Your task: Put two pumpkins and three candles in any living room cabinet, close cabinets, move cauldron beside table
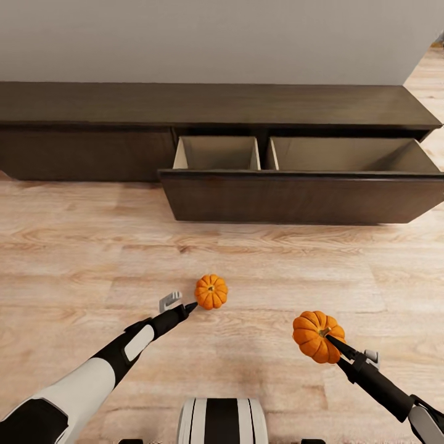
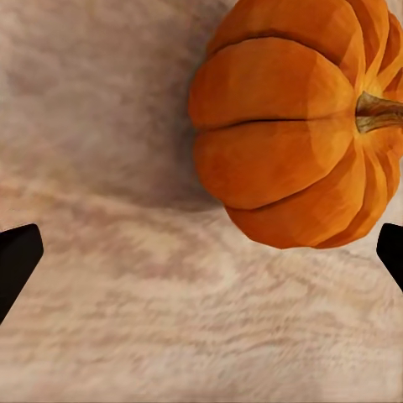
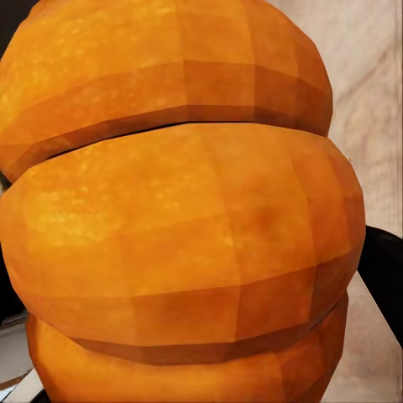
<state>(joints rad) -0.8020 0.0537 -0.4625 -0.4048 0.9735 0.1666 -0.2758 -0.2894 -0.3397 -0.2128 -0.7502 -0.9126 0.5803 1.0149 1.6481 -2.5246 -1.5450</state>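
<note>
The right gripper point(image 1: 333, 343) clamps a tilted pumpkin point(image 1: 316, 336), stem toward the robot. The left gripper point(image 1: 185, 302) gapes wide beside the floor pumpkin point(image 1: 211, 291), stem up, before the open cabinet point(image 1: 302, 197).

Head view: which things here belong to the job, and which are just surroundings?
Job:
- floor pumpkin by the open left claw
- held pumpkin in the right claw
- cabinet, its drawer open

Surroundings:
- wood floor
- wall
</note>
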